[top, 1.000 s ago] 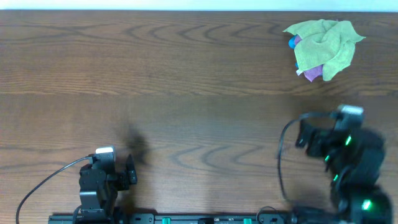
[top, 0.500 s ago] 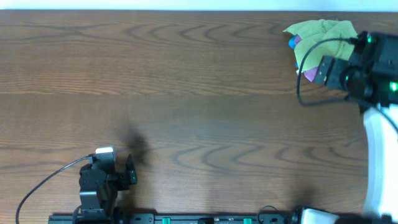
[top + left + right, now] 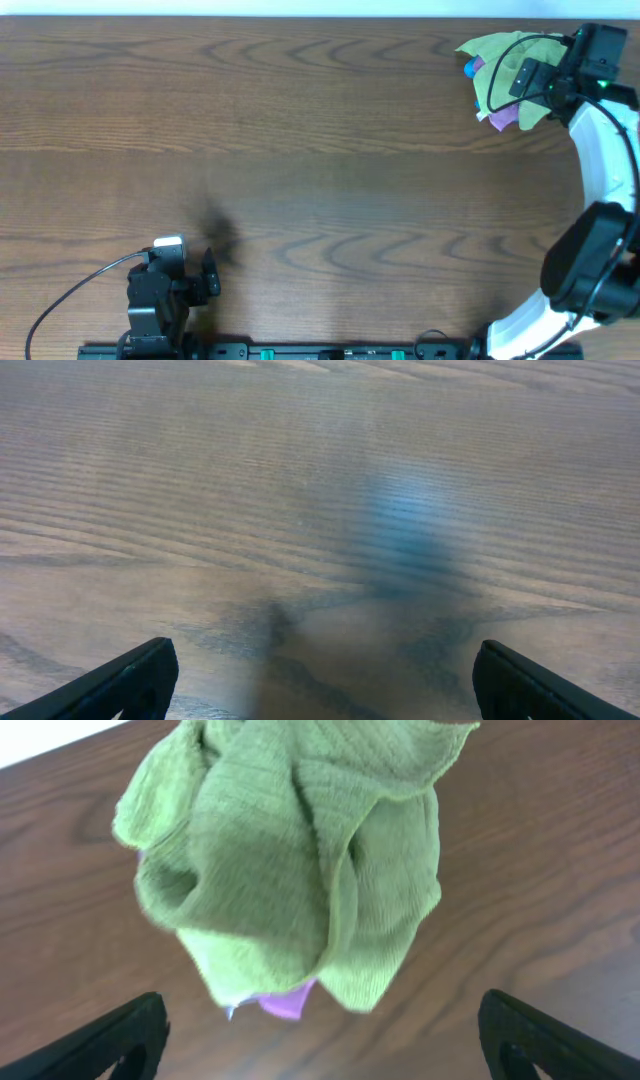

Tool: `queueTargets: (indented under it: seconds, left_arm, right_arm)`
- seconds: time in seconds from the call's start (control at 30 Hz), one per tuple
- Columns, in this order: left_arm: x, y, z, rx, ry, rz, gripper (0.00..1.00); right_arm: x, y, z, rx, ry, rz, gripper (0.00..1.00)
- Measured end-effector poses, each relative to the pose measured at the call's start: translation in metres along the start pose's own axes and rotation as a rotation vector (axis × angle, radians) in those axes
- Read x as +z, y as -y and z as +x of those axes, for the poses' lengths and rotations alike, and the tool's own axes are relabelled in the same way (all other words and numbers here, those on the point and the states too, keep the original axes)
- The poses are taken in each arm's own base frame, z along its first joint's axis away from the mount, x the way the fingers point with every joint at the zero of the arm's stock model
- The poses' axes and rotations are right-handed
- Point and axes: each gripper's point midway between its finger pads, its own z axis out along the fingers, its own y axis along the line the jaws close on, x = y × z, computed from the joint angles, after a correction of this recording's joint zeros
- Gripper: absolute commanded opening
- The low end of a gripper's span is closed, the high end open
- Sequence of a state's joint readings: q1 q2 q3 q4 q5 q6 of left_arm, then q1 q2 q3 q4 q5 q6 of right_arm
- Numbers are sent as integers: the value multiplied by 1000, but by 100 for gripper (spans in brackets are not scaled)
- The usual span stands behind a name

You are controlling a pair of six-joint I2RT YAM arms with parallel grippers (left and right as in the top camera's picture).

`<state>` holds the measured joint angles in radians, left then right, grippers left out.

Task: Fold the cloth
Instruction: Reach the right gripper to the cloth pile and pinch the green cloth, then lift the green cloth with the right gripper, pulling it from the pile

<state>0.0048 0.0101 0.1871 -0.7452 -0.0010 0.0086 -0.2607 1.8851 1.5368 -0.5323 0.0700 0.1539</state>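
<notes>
- Cloth (image 3: pixel 500 55), crumpled green over purple, lies at the table's (image 3: pixel 300 150) far right corner.
- Right gripper (image 3: pixel 322 1038) hangs over it, fingers spread wide, cloth ahead between them, ungrasped.
- Left gripper (image 3: pixel 322 680), released, sits well apart.

Green cloth (image 3: pixel 290 870): soft ribbed fabric, matt. Table (image 3: pixel 300 150): brown wood grain, smooth with a faint sheen.

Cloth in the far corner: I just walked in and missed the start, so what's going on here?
The right end effector hangs open over the crumpled green cloth at the far right corner of the table, nothing gripped. The left end effector sits open over bare wood near the front. Folding has not begun.
</notes>
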Motion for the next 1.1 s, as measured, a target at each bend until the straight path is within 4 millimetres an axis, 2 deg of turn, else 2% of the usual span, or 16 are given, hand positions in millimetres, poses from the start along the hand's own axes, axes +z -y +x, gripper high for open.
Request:
queueTargets:
  seconds: [0.1,0.2,0.3,0.37,0.4,0.47,0.5,0.57,0.8,0.9,0.97,1.03,1.1]
  left_arm:
    - [0,0,0,0,0,0,95]
    - [0,0,0,0,0,0,95]
    - [0,0,0,0,0,0,95]
    - [0,0,0,0,0,0,95]
    - [0,0,0,0,0,0,95]
    - [0,0,0,0,0,0,95]
    - [0,0,0,0,0,0,96]
    - [0,0,0,0,0,0,96]
    - [0,0,0,0,0,0,95]
    - [0,0,0,0,0,0,96]
    - [0,0,0,0,0,0,96]
    - [0,0,0,0,0,0,95]
    - [0,0,0,0,0,0,95]
  right_arm:
    - [12,-4,-8,3,37,-18,91]
    - [22,-8,-11,8,58,-38,75]
    - [28,-10,-12,20,64,-48,64]
    - [32,-11,-9,23,56,-54,50]
    - [34,-12,-9,27,56,-56,40]
    - [35,-12,-9,29,57,-59,29]
    - [35,-13,-9,29,57,-60,17]
    - [35,-13,-9,25,57,-61,2]
    - [35,-15,-9,18,55,-72,1]
    - [29,-21,-12,-7,61,-106,1]
    - [15,-25,-19,-30,84,-128,1]
    - [-8,-30,-29,-57,116,-149,1]
    - [-46,-39,-43,-95,172,-175,1]
